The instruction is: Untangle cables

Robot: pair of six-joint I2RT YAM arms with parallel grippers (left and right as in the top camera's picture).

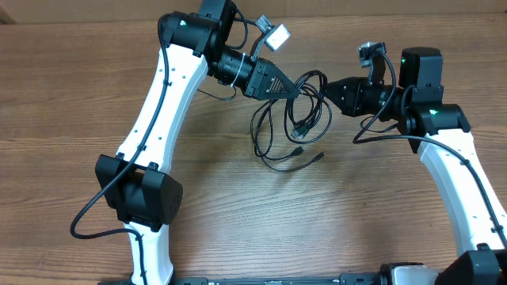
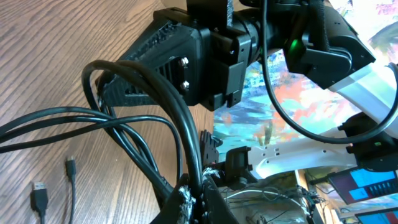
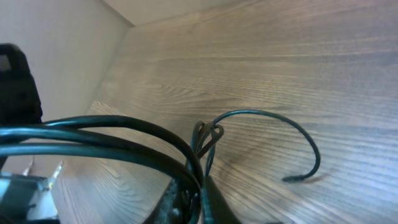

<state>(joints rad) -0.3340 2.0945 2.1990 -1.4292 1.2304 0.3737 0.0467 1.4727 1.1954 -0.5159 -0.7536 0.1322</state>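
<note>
While both arms lean in over the wood table [image 1: 95,63], the left gripper [image 1: 295,87] is pinched tight on the cables [image 1: 297,119]; right gripper [image 1: 326,87] is clamped on the same bundle just beside it, tips nearly facing; rest of the cords droop in loops onto the table below & btwn them; plug ends [image 1: 297,149] lie loose on the wood.

Brown table [image 1: 79,87] of matt, finely lined wood grain; thin black cables [image 1: 298,111] sheathed in smooth, faintly glossy rubbery plastic; white robot arm shells [image 1: 154,103] of smooth glossy plastic; black right gripper [image 1: 326,85] of matt, ridged plastic.
</note>
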